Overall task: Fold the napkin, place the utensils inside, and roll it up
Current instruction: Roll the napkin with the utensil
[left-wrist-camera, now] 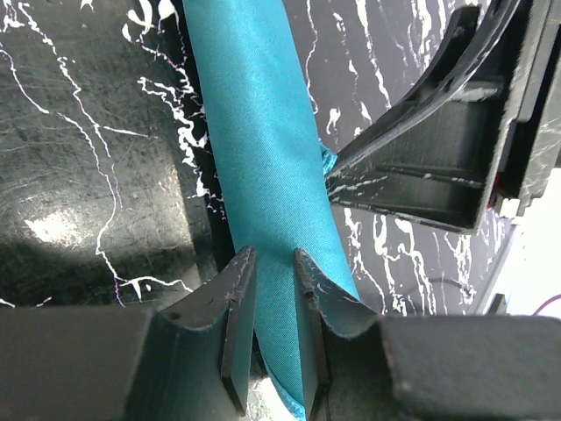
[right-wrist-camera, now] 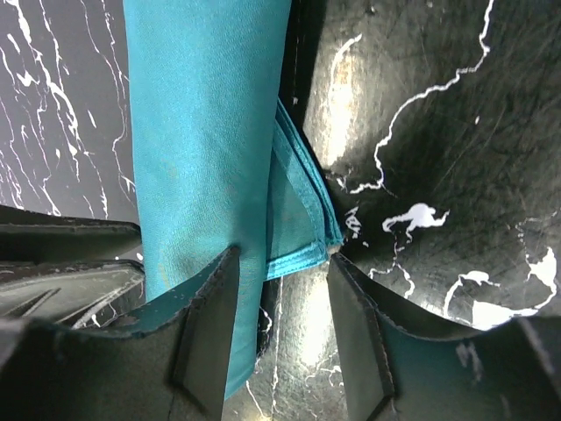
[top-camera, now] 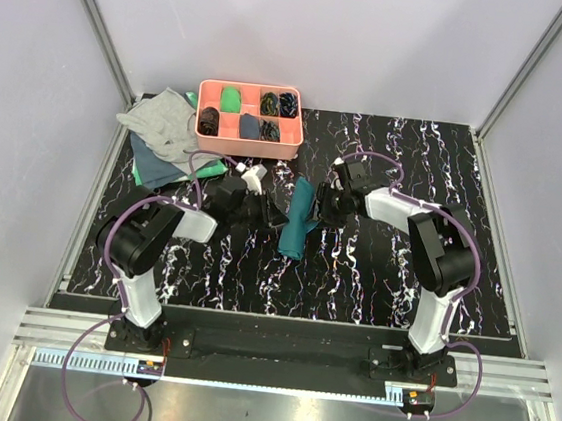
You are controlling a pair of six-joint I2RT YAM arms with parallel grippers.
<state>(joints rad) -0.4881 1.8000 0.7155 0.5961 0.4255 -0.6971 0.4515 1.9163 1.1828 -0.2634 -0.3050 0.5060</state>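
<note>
On the table (top-camera: 354,279), left tool (left-wrist-camera: 273,259) pinches the napkin (left-wrist-camera: 254,132), right tool (right-wrist-camera: 282,259) straddles it half-open.

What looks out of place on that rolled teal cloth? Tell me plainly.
The rolled teal fabric napkin has a loose layered corner jutting from its side, by the right gripper. That part of the roll is untidy rather than wrapped in. Nothing else stands out.

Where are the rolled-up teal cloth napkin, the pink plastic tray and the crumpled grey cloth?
rolled-up teal cloth napkin (top-camera: 295,230): top view, middle of the roll.
pink plastic tray (top-camera: 247,147): top view, its near wall.
crumpled grey cloth (top-camera: 161,123): top view, middle of the heap.
</note>
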